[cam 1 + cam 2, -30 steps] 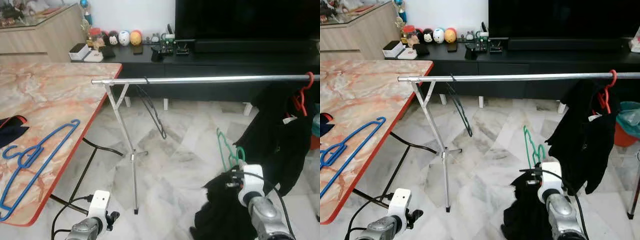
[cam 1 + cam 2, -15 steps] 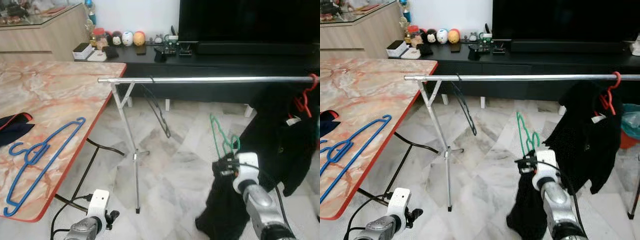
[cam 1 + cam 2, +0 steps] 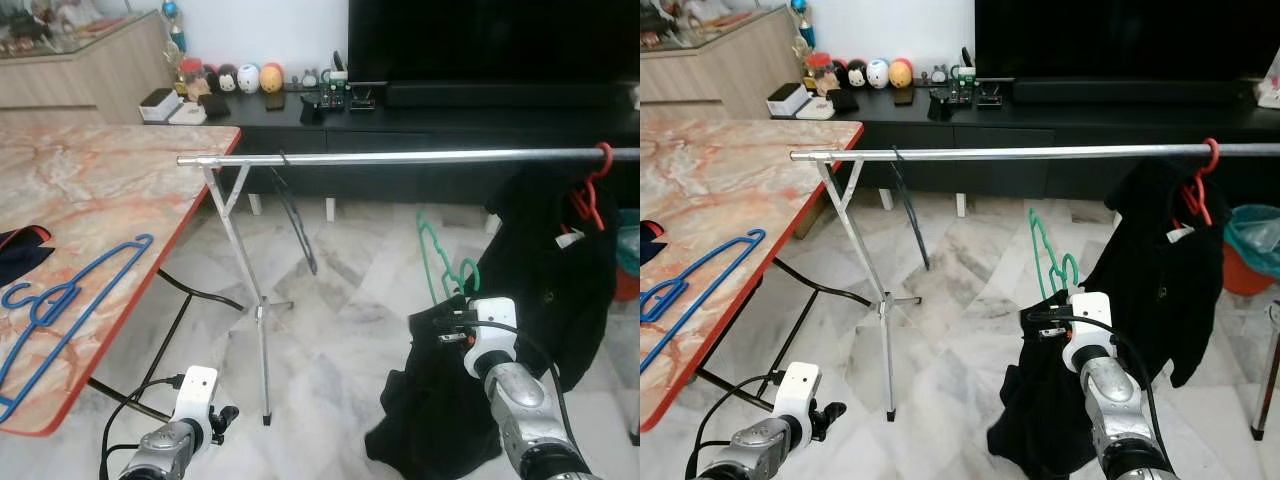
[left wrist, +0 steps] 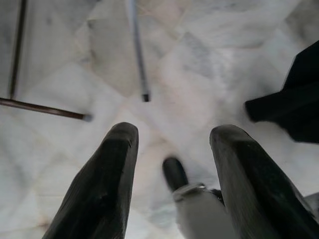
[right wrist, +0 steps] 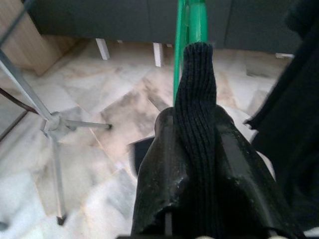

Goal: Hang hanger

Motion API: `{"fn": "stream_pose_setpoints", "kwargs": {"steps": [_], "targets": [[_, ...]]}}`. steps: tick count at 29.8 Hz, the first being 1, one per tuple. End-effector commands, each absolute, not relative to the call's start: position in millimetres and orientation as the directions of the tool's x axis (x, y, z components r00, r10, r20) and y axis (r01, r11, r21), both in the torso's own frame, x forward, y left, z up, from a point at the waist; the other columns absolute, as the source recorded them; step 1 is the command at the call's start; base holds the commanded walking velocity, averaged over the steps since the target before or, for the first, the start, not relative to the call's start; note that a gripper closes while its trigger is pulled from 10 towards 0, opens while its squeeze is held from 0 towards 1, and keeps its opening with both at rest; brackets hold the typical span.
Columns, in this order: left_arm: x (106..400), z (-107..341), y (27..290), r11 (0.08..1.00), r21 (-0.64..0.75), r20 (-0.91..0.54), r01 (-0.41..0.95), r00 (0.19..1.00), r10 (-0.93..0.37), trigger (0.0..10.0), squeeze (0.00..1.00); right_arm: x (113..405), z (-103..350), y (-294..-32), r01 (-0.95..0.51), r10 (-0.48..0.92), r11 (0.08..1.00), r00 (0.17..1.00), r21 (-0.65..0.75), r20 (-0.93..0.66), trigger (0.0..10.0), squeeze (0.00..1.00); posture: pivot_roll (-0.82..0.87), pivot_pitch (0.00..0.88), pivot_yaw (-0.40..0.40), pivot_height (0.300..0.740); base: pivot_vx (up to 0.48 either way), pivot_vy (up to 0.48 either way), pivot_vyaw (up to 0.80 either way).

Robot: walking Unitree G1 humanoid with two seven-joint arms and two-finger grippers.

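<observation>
Right gripper (image 5: 197,149) higher than half a second ago, clamped on a green hanger (image 3: 1048,258) draped with a black knit garment (image 3: 1040,400), below the rail (image 3: 1040,153), left gripper (image 4: 172,169) spread apart, idle.

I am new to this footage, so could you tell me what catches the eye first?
The right gripper grips a green hanger with a black garment, below the clothes rail. On that rail hang a black hanger and a red hanger.
</observation>
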State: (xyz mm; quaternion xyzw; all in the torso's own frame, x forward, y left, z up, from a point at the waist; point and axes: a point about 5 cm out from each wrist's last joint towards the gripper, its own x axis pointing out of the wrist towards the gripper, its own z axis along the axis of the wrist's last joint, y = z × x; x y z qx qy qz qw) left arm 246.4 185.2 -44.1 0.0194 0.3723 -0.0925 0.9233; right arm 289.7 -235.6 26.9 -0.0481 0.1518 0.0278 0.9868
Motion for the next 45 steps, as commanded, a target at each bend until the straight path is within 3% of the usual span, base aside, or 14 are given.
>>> {"fn": "stream_pose_setpoints", "kwargs": {"steps": [1,20,37,43,45], "targets": [[247.8,-42.0,192.8,0.984,-0.017,-0.69,0.178,0.71,-0.14,10.0,0.0,300.3,39.9,-230.4,-0.08,0.057,0.993,0.968,-0.085,-0.246,10.0,0.0,-0.01,0.0,0.067,0.74,0.0,-0.341,0.0],[251.0,-39.3,185.4,0.974,-0.057,-0.668,0.219,0.717,-0.2,10.0,0.0,303.6,44.2,-230.3,-0.078,0.055,0.992,0.971,-0.094,-0.232,10.0,0.0,-0.01,0.001,0.068,0.74,0.0,-0.357,-0.17],[250.4,-39.2,183.1,0.969,-0.091,-0.655,0.228,0.719,-0.231,10.0,0.0,306.8,47.3,-227.6,-0.081,0.06,0.993,0.974,-0.09,-0.221,10.0,0.0,-0.01,0.018,0.068,0.74,0.0,0.0,0.0],[253.6,-35.6,182.8,0.956,-0.074,-0.64,0.283,0.722,-0.263,10.0,0.0,308.1,51.3,-225.5,-0.19,0.155,0.973,0.958,-0.13,-0.24,10.0,0.0,-0.01,0.023,0.068,0.74,0.0,0.0,0.0],[256.2,-32.2,181.1,0.936,-0.104,-0.628,0.336,0.708,-0.323,10.0,0.0,304.5,50.3,-219.3,-0.319,0.269,0.935,0.923,-0.156,-0.275,10.0,0.0,-0.01,0.024,0.067,0.74,0.0,0.0,0.0]]}}
